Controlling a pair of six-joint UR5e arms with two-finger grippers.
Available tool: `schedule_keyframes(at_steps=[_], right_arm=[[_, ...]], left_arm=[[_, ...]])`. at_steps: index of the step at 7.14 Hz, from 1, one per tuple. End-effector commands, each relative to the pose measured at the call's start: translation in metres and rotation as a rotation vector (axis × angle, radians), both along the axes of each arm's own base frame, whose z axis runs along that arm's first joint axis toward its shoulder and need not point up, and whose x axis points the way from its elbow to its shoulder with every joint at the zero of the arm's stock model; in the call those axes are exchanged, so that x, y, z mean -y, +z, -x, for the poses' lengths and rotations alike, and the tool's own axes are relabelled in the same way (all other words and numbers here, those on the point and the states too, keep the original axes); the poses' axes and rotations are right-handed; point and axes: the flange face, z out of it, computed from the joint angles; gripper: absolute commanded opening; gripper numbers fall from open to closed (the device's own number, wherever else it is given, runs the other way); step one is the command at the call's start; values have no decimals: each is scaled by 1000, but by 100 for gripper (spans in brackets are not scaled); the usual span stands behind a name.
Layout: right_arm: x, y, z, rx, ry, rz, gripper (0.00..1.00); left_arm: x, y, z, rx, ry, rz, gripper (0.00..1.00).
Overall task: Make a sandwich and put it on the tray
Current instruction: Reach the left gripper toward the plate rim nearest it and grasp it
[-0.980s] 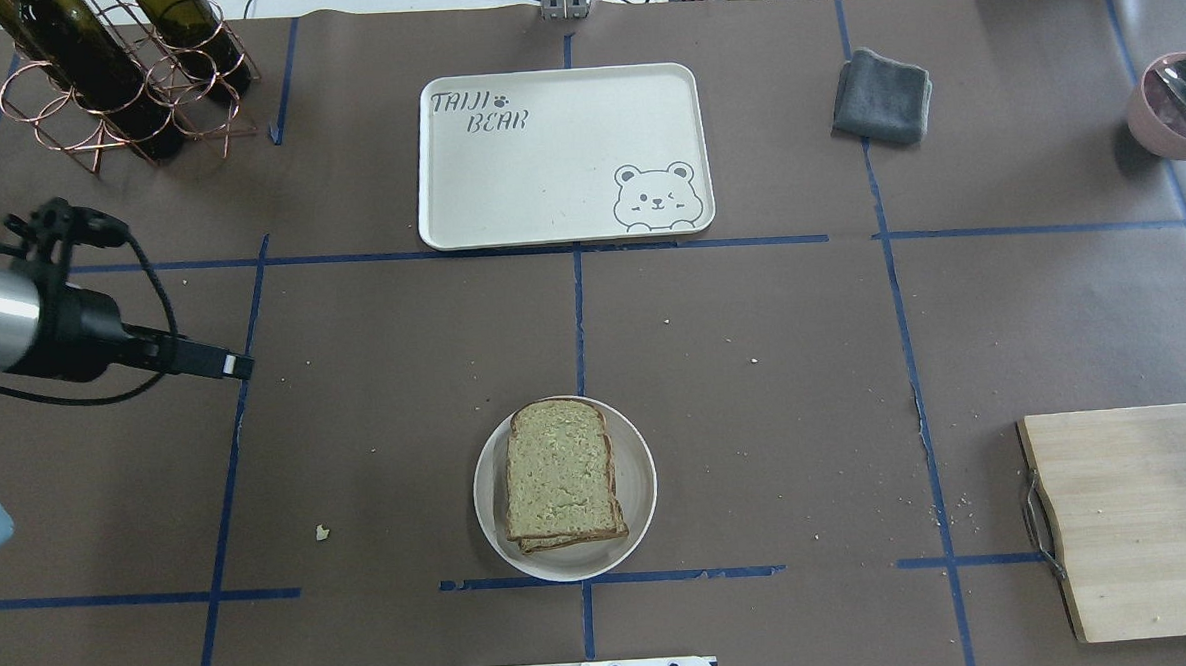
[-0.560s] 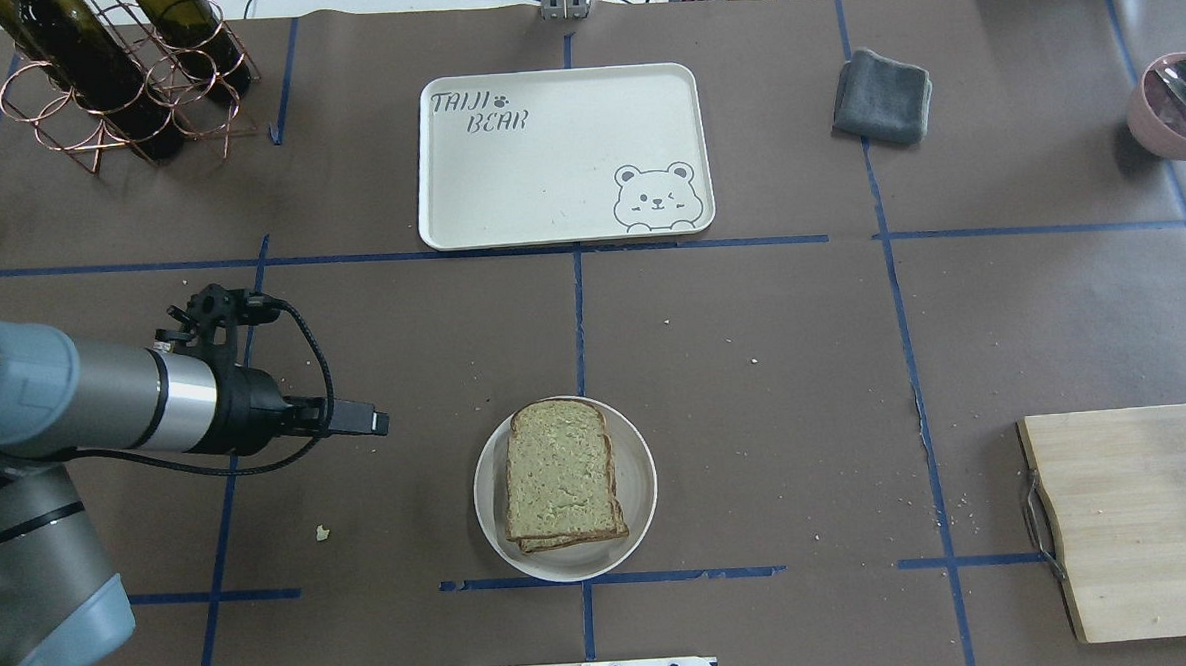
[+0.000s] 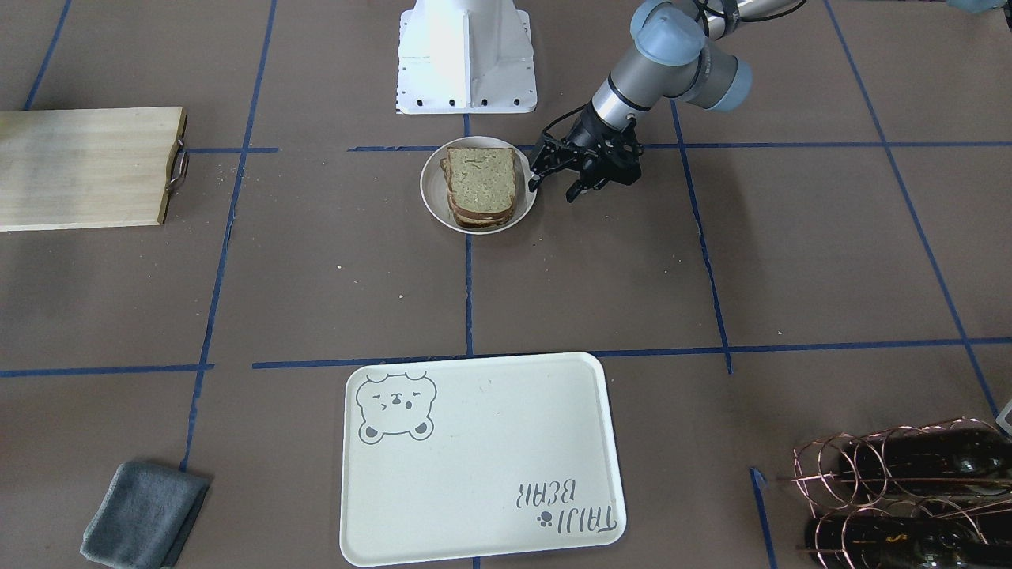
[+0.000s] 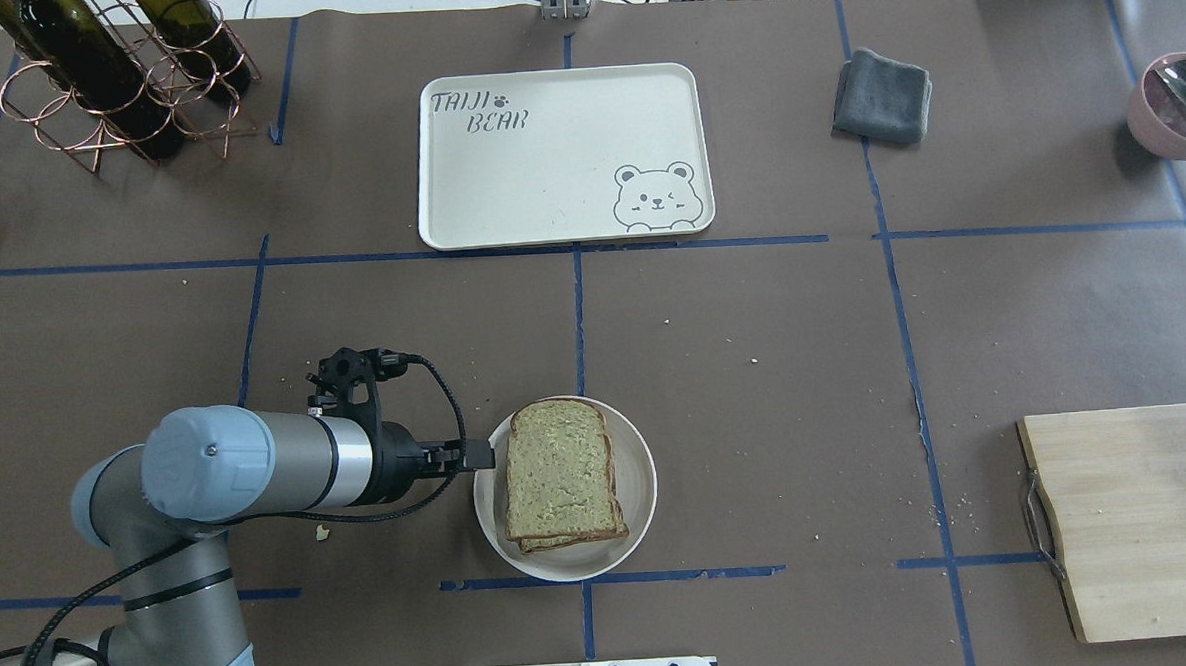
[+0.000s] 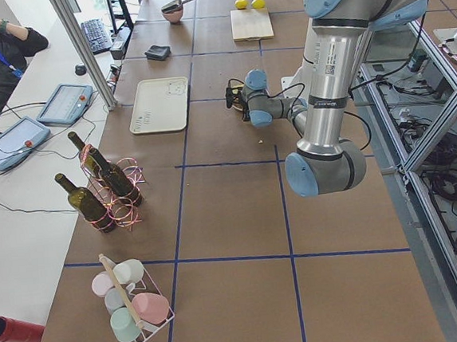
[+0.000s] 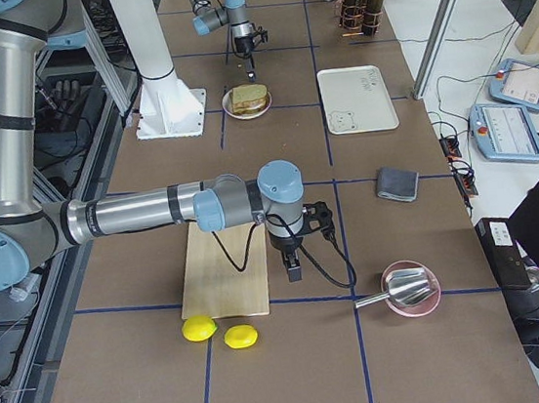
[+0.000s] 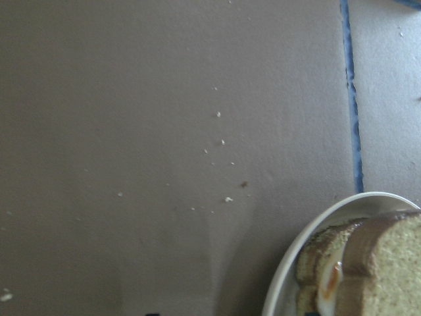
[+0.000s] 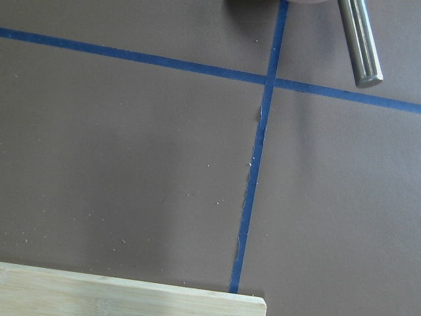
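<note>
While the sandwich sits on the round white plate, left pincer hangs spread open just beside that plate. Overhead: tray well apart from plate. Right-side view: right pincer, can't tell its state.

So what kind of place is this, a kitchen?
Probably a robot lab, not a kitchen: blue tape lines grid the table, a robot arm hangs beside the sandwich, and control tablets sit alongside.

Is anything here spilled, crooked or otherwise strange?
Only small things: the top slice of the sandwich sits slightly askew over the lower one, and a pale crumb lies on the table, on the robot's left of the plate.
</note>
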Motion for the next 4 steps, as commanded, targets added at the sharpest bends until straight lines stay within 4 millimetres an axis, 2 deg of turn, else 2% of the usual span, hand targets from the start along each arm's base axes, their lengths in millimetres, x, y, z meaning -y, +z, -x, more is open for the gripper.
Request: schedule_keyframes(at_steps=[1, 2, 3, 4], right_arm=[[0, 1, 0, 0, 2, 3, 100], [0, 2, 0, 0, 2, 6, 100], [0, 2, 1, 1, 2, 9, 100], [0, 2, 1, 1, 2, 9, 100]], left_arm=[[-15, -12, -22, 3, 15, 6, 54], [-15, -11, -23, 5, 15, 5, 37], [-15, -11, -23, 5, 19, 4, 34], [-16, -11, -22, 5, 20, 5, 27]])
